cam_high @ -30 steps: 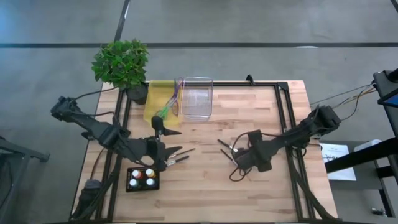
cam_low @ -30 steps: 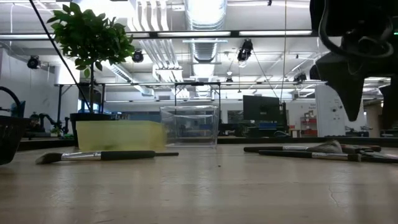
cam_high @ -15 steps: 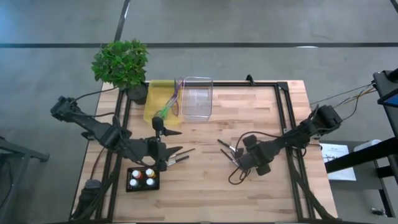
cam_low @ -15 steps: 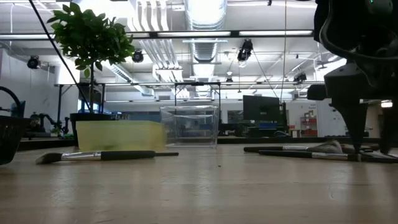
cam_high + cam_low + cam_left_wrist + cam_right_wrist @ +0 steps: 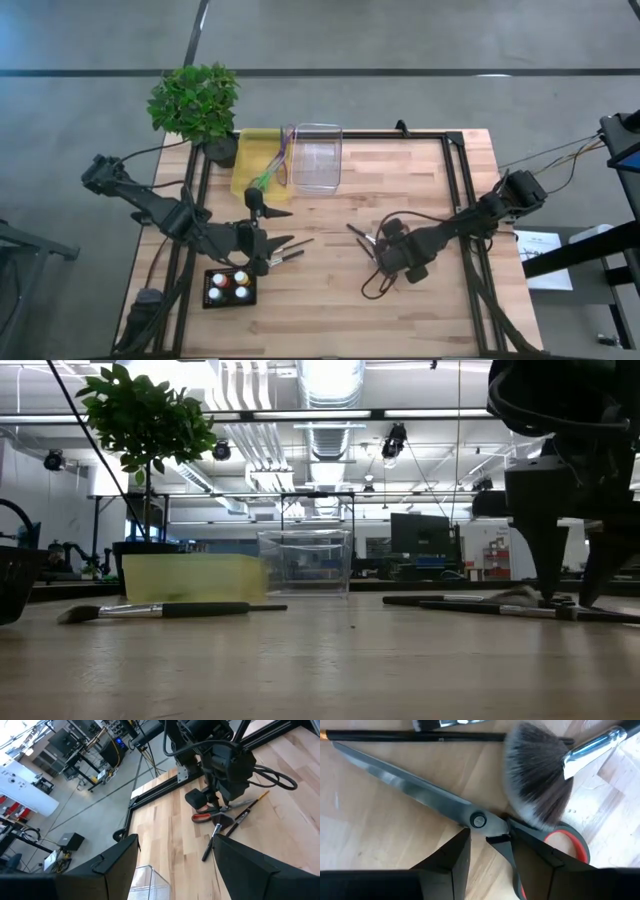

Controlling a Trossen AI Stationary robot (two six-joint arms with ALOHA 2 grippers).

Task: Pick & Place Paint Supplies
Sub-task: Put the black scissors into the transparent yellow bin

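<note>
My right gripper (image 5: 378, 243) is open and low over a pile near the table's middle: red-handled scissors (image 5: 470, 815), a fan-headed brush (image 5: 540, 780) and a thin dark-handled brush (image 5: 420, 736). Its fingers stand on either side of the scissors' neck just behind the pivot (image 5: 495, 840); I cannot tell whether they touch it. In the low view its fingertips (image 5: 548, 595) reach down to the tabletop. My left gripper (image 5: 272, 236) waits open at the table's left, beside two more brushes (image 5: 290, 250). A black tray of small paint bottles (image 5: 228, 288) sits at the near left.
A clear plastic box (image 5: 316, 157) and a yellow tray (image 5: 256, 160) stand at the far edge, with a potted plant (image 5: 195, 100) at the far left corner. A brush (image 5: 160, 609) lies flat on the table's left part. Bare wood lies between the arms.
My right gripper has come down and moved a little toward the table's left, from above the pile to the scissors, its fingertips now at table level. The left arm has kept still.
</note>
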